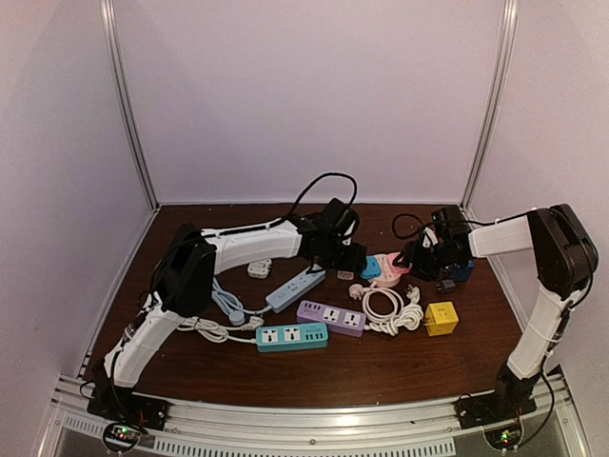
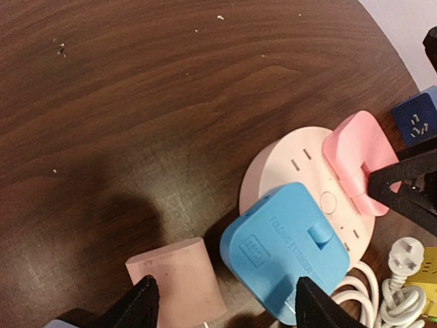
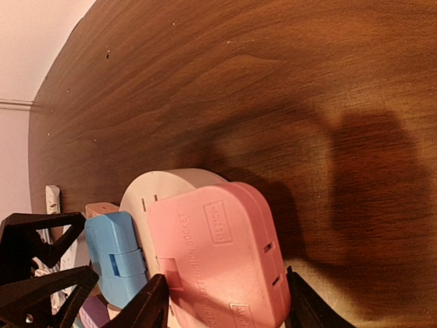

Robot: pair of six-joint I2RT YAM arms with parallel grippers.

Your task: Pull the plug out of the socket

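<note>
A round pale pink socket (image 2: 300, 167) lies on the dark wooden table, also in the top view (image 1: 383, 278). A blue plug (image 2: 287, 246) and a pink plug (image 3: 218, 253) sit on it side by side. My left gripper (image 2: 229, 307) is open. One fingertip (image 2: 317, 307) is at the blue plug's near corner and the other is over a small pink block (image 2: 177, 280). My right gripper (image 3: 225, 311) has a finger against each side of the pink plug. Its black fingers (image 2: 410, 188) show at that plug in the left wrist view.
Three power strips lie in front: blue-grey (image 1: 295, 288), purple (image 1: 331, 318) and teal (image 1: 291, 336). A coiled white cable (image 1: 385, 307), a yellow cube adapter (image 1: 441, 318) and a dark blue adapter (image 2: 416, 117) sit close to the socket.
</note>
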